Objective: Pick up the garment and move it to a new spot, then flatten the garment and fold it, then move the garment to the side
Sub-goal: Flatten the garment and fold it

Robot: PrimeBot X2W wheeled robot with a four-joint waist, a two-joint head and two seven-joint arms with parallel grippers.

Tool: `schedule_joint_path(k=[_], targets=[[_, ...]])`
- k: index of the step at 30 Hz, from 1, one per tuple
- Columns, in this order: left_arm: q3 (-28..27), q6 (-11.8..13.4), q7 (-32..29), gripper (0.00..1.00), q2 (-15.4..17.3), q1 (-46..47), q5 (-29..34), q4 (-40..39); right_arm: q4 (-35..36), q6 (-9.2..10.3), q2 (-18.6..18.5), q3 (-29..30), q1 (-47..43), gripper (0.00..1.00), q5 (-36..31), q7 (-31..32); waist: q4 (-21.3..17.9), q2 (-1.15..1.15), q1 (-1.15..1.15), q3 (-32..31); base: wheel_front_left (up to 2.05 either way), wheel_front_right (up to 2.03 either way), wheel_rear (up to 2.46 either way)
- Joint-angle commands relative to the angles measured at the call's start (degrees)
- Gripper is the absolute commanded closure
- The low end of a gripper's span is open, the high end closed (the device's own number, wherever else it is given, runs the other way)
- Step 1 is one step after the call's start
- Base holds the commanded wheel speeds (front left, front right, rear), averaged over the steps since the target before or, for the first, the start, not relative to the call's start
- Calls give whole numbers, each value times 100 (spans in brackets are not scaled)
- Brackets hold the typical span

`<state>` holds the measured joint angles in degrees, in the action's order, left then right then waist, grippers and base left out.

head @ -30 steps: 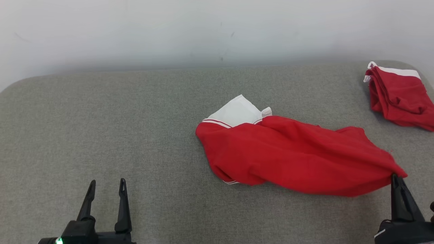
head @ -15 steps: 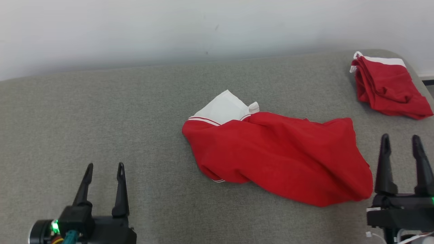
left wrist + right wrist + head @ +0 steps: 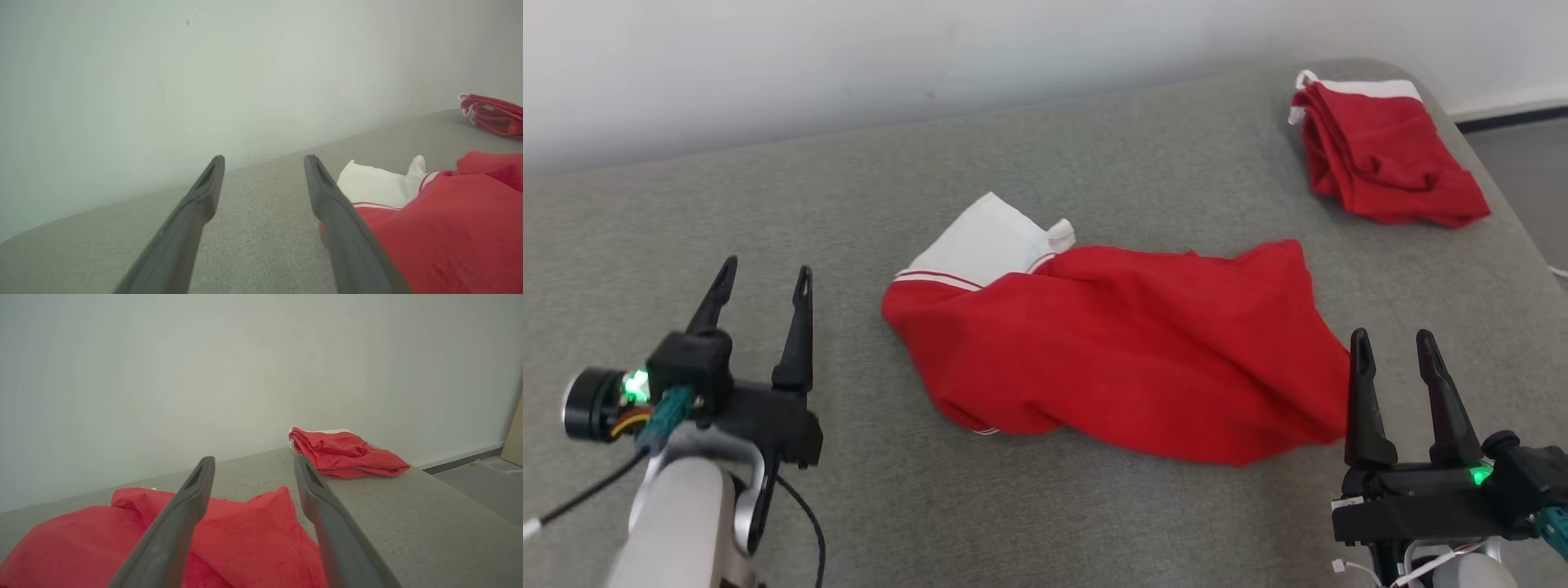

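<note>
Red-and-white garment (image 3: pixel 1127 359) lying crumpled at the centre of the grey padded surface (image 3: pixel 931 506). Left gripper (image 3: pixel 766 266), jaws apart and empty, well to its left; right gripper (image 3: pixel 1390 336), jaws apart and empty, just beside its right edge. Folded red cloth (image 3: pixel 1388 163) at the far right corner

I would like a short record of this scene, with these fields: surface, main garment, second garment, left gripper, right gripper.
surface: grey fabric surface
main garment: red and white garment, crumpled, lying in the middle, not held
second garment: folded red garment, at the far right corner
left gripper: left gripper open, empty, apart from the cloth
right gripper: right gripper open, empty, at the main garment's right edge
</note>
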<state>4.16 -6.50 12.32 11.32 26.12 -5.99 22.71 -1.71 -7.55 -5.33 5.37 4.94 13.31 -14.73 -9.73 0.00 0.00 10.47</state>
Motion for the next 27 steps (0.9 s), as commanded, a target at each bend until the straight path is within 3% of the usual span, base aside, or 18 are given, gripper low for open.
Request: schedule_joint_path(k=[1, 11, 24, 25, 26, 27], targets=[[75, -29, -48, 0, 65, 236, -22, 216, -53, 15, 23, -17, 107, 0, 32, -44, -340, 0, 0, 295, 0, 0, 0], [500, -96, -314, 0, 182, 1155, -294, 1634, -151, 15, 79, -3, 260, 0, 96, -49, -713, 0, 0, 542, 0, 0, 0], [1504, -100, -1027, 0, 17, 1747, -1060, 3187, -211, 15, 76, -26, 363, 0, 94, -50, -735, 0, 0, 613, 0, 0, 0], [1565, -101, -1007, 51, 41, 1789, -1072, 3235, -210, 15, 73, -22, 366, 0, 91, -50, -725, 0, 0, 608, 0, 0, 0], [1630, -100, -951, 81, 66, 1827, -1079, 3279, -208, 15, 71, -21, 368, 0, 88, -50, -714, 0, 0, 600, 0, 0, 0], [1688, -99, -919, 100, 60, 1846, -1117, 3327, -211, 15, 67, -17, 367, 0, 86, -50, -701, 0, 0, 585, 0, 0, 0]])
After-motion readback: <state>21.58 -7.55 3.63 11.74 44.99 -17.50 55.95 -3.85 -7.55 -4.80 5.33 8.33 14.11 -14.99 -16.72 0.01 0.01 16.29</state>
